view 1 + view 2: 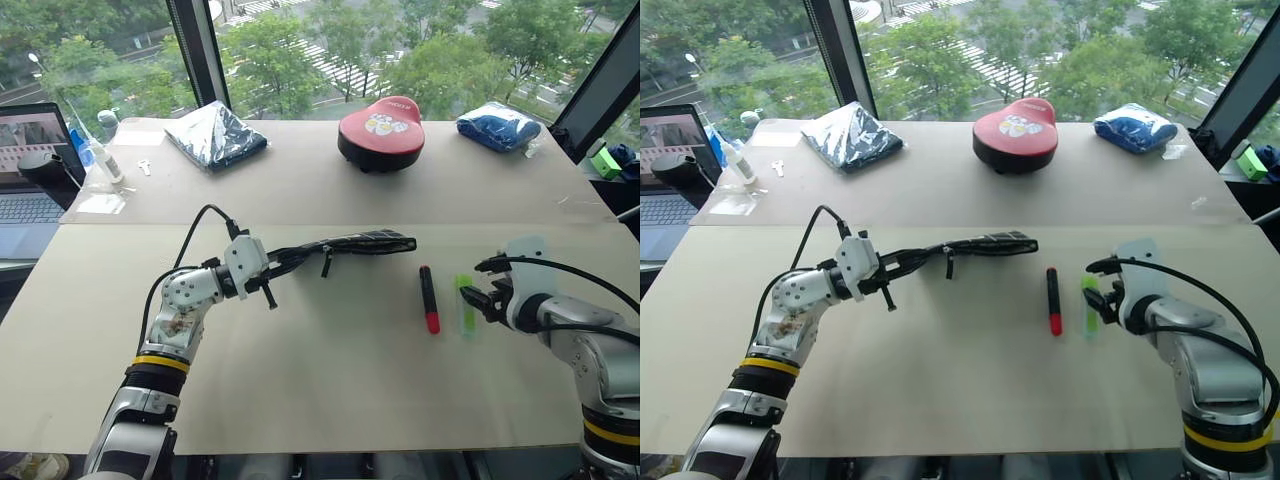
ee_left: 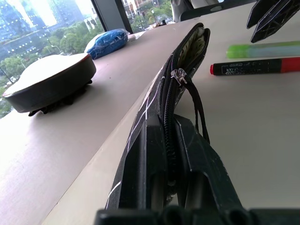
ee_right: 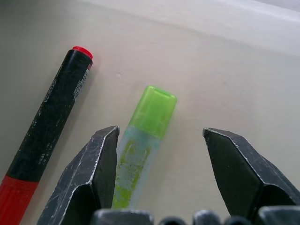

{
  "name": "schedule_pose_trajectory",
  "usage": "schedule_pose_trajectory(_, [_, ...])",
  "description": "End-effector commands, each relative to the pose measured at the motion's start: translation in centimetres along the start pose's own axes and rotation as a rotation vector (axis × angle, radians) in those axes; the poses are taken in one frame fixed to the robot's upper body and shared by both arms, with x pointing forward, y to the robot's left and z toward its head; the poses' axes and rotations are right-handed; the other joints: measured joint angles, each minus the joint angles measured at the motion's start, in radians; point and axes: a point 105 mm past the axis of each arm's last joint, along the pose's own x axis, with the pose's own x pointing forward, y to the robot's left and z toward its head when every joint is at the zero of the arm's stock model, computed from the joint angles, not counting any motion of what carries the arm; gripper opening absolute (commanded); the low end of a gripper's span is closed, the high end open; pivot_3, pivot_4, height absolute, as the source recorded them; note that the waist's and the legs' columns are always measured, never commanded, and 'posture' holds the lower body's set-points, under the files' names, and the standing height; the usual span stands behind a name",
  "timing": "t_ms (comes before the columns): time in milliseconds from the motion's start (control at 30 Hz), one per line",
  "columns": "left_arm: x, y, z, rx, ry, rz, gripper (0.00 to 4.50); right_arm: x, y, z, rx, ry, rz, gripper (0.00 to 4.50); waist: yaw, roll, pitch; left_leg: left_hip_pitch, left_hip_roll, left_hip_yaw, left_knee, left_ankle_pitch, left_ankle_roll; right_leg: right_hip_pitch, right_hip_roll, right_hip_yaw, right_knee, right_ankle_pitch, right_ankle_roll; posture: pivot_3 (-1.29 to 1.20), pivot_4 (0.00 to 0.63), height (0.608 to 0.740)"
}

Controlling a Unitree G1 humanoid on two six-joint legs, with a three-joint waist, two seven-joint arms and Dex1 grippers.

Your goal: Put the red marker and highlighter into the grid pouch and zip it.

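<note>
The pouch (image 1: 345, 245) is clamped at one end by the shut left pincer (image 1: 268, 268), held edge-up above the desk (image 1: 320, 380), its length running rightward. The marker (image 1: 428, 298) and highlighter (image 1: 465, 303) lie parallel, lengthwise toward the window, red end nearest. The right pincer (image 1: 476, 292) is spread wide, empty, at the highlighter.

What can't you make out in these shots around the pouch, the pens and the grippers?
- Grid pouch, head views: seen edge-on, so its inside is hidden.
- Highlighter, right wrist view: lower end hidden behind the base of the open right gripper.
- Red marker, left wrist view: print on the barrel too small to read.
- Left gripper: shut on the pouch, covering that end.
</note>
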Motion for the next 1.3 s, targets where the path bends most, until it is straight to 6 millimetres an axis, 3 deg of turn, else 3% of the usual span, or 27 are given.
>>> schedule_pose_trajectory(33, [-0.3,0.6,0.7,0.028,-0.029,0.029,0.0,0.0,0.2,0.2,0.011,-0.01,-0.002,3.2,0.0,0.0,0.0,0.0,0.0,0.0,0.0,0.0,0.0,0.0,0.0,0.0,0.0,0.0,0.0,0.0,0.15,0.74])
schedule_pose_trajectory(233, [-0.5,0.6,0.6,0.018,-0.027,0.052,0.0,0.5,0.8,-0.2,0.029,0.004,0.012,3.2,0.001,0.0,0.0,0.0,0.0,0.0,0.0,0.0,0.0,0.0,0.0,0.0,0.0,0.0,0.0,0.0,0.15,0.74])
schedule_pose_trajectory(633, [-0.2,1.2,1.4,0.018,-0.043,0.08,0.0,0.8,0.2,-3.4,0.067,0.097,-0.038,3.2,0.004,0.0,0.0,0.002,0.0,0.0,0.0,0.0,0.001,0.003,0.001,0.0,0.0,0.0,0.0,0.0,0.15,0.74])
schedule_pose_trajectory(767, [-0.1,1.3,1.5,0.022,-0.045,0.076,0.0,0.8,0.2,-3.2,0.069,0.077,-0.038,2.14,0.008,0.0,0.0,0.005,0.0,0.0,0.0,-0.001,0.001,0.005,0.001,0.0,-0.001,0.0,0.0,0.0,0.15,0.74])
schedule_pose_trajectory(867, [0.0,1.4,1.5,0.023,-0.045,0.075,0.0,0.8,0.2,-2.6,0.081,0.049,-0.033,1.15,0.009,0.0,0.0,0.005,0.0,-0.001,0.0,-0.001,0.001,0.006,0.001,0.0,-0.001,0.0,0.001,0.0,0.15,0.74])
schedule_pose_trajectory(900, [0.0,1.5,1.5,0.024,-0.045,0.074,0.0,0.8,0.3,-2.4,0.073,0.04,-0.032,1.01,0.009,0.0,0.0,0.005,0.0,-0.001,0.001,-0.001,0.001,0.006,0.001,0.0,-0.001,0.0,0.001,0.0,0.15,0.74])
schedule_pose_trajectory(1067, [0.1,1.5,1.3,0.024,-0.042,0.073,0.0,0.9,0.4,-1.3,0.021,-0.006,-0.03,1.0,0.006,0.0,0.0,0.005,0.0,0.0,0.0,-0.001,0.001,0.006,0.001,0.0,-0.001,0.0,0.001,0.0,0.15,0.74])
schedule_pose_trajectory(1200, [0.1,0.8,0.6,0.024,-0.029,0.057,0.0,0.5,0.8,3.8,-0.066,-0.213,-0.001,1.0,-0.001,0.0,0.0,0.005,0.0,0.0,0.0,0.0,0.001,0.006,0.001,0.0,-0.001,0.0,0.001,0.0,0.15,0.74])
schedule_pose_trajectory(1300, [0.2,0.2,0.1,0.037,-0.011,0.03,0.0,-0.9,1.1,7.1,-0.138,-0.339,0.078,1.0,-0.001,0.0,0.0,0.005,0.0,0.001,0.0,0.0,0.001,0.004,0.002,0.0,0.0,0.0,0.0,0.0,0.15,0.74])
